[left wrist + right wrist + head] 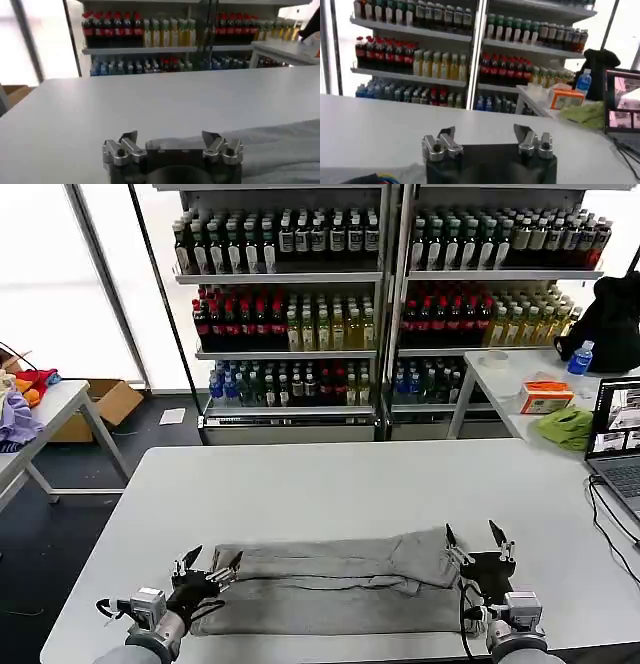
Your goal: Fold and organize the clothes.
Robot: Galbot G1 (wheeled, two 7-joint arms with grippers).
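One of the clothes, a light grey shirt [330, 582], lies folded into a long strip across the near side of the white table [350, 484]. My left gripper [210, 565] is open at the shirt's left end, low over the table. My right gripper [476, 538] stands open at the shirt's right end with nothing between its fingers. In the left wrist view the left gripper [170, 139] is open and the grey shirt [280, 147] lies just beside it. The right wrist view has the right gripper [485, 133] open above the bare table, with a bit of grey shirt [412, 172] at the edge.
A laptop [620, 439] and its cable sit at the table's right edge. Behind it a second table carries a green cloth [565, 427], an orange box [547, 397] and a water bottle [580, 357]. Bottle shelves [290, 314] stand at the back. A side table at the left holds a lilac cloth [15, 422].
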